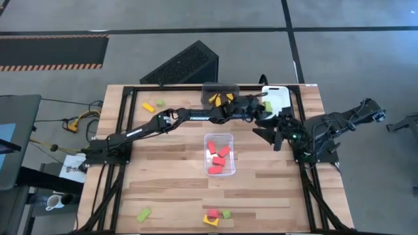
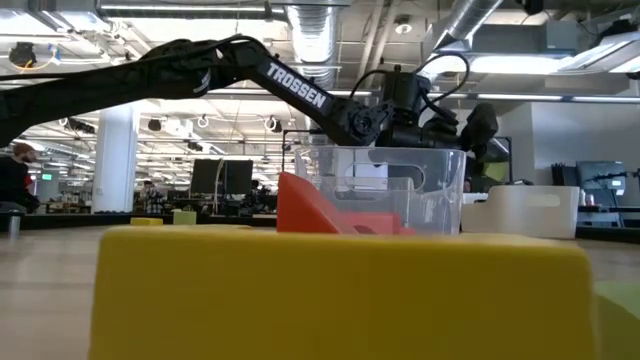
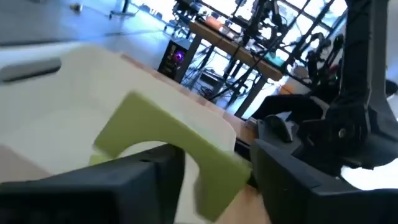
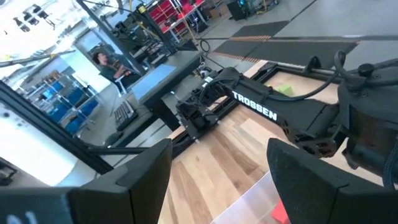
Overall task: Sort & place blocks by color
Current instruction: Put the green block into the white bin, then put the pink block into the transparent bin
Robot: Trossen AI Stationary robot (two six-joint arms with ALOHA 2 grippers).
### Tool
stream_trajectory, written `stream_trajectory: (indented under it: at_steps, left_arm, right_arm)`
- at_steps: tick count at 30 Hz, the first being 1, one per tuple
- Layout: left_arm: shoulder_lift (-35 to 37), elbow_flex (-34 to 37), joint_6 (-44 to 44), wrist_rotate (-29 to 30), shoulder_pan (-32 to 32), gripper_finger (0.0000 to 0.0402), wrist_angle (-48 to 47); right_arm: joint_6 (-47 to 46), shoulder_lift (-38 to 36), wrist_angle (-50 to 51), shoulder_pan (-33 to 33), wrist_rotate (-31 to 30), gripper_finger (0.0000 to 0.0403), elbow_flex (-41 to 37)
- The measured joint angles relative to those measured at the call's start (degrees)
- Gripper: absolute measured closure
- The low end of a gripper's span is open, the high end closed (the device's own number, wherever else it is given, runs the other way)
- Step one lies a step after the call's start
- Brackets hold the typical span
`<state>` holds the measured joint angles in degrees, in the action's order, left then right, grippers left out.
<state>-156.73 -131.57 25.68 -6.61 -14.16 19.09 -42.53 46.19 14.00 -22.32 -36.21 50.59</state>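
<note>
Near edge of the table: a small cluster of blocks (image 1: 212, 217) sits unsorted, a yellow wedge with a red piece on it and a light green cube beside, and another green block (image 1: 143, 214) off toward the left corner. They'll want fetching after this one.

Middle of the table: the clear bin (image 1: 220, 138) holds only red blocks (image 1: 219, 161), so that colour looks well on its way.

Left side, farther back: a yellow block (image 1: 148, 106) and a green block (image 1: 160, 103) lie loose on the wood, close together.

Left gripper (image 1: 262, 108): reached right across to the white bin (image 1: 279, 96) at the far right, with a light green block (image 3: 171, 146) between its fingers, hanging over the bin's rim. The jaws look to be loosening around it; I can't tell whether it's free yet.

Step in hand: dropping green into white, I'd say. Doing it well means letting go only once the block is fully inside the rim, since it looks to overhang the edge, then lifting straight up so the fingers don't drag it out.

Right gripper (image 1: 279, 135): parked just in front of the white bin, jaws spread wide and holding nothing. It's close to the left arm's wrist; worth giving it room.

Far edge: the dark bin (image 1: 219, 87) holds yellow pieces (image 1: 216, 99).
</note>
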Motion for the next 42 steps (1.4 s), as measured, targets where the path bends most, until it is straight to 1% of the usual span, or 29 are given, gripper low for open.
stream_trajectory:
  at_steps: [5,8,11,12,16,21,23,25,28,30,34,37,39,42]
  left_arm:
    - [0.00,-2.33,-8.88,3.81,0.04,0.0176,-2.94]
    - [0.00,-3.19,-13.17,3.40,-0.47,0.0154,-4.53]
    - [0.19,-3.43,-14.28,0.56,-1.30,0.0147,-6.22]
    - [0.48,-3.43,-12.65,-0.03,-1.63,0.0146,-8.18]
    - [0.66,-3.44,-8.45,-4.08,-2.90,0.0146,-10.45]
    - [0.66,-3.43,-10.22,-7.60,-2.92,0.0145,-10.80]
    - [0.92,-3.43,-9.92,-10.25,-2.83,0.0145,-11.71]
    - [2.02,-3.41,-8.91,-12.44,-2.98,0.0145,-16.46]
    - [5.77,-3.41,-12.04,-10.45,-3.56,0.0145,-28.19]
    - [9.41,-3.41,-15.58,-7.08,-3.87,0.0145,-37.60]
    - [17.68,-3.70,-22.87,2.11,-4.48,0.0145,-58.43]
    - [21.09,-3.17,-25.87,9.07,-5.33,0.0145,-73.93]
    - [22.91,-3.10,-26.54,11.89,-6.74,0.0145,-82.11]
    - [26.76,-3.28,-26.79,14.02,-9.59,0.0145,-93.88]
  right_arm:
    - [-0.72,0.00,-0.07,0.87,1.59,0.0117,0.00]
    - [-0.72,0.02,-0.97,1.61,1.85,0.0117,0.00]
    - [-0.72,0.02,-2.69,2.34,1.85,0.0117,0.00]
    - [-0.69,0.02,-3.45,2.56,1.85,0.0117,0.00]
    - [-0.56,0.00,-4.77,3.25,1.93,0.0117,0.00]
    - [-0.52,0.02,-5.48,3.71,2.02,0.0117,0.00]
    - [-0.52,0.02,-5.80,3.73,2.26,0.0117,0.00]
    - [-0.52,0.02,-5.77,3.73,3.27,0.0117,0.00]
    - [-0.52,0.02,-5.73,3.72,3.57,0.0117,0.00]
    - [-0.47,0.02,-5.73,3.71,3.56,0.0117,0.00]
    - [1.96,0.02,-6.61,3.69,3.50,0.0117,0.00]
    - [2.74,0.02,-6.66,3.67,3.50,0.0117,0.00]
    - [3.94,0.09,-6.59,3.56,3.48,0.0117,0.00]
    - [5.22,0.95,-6.58,3.25,3.41,0.0117,0.00]
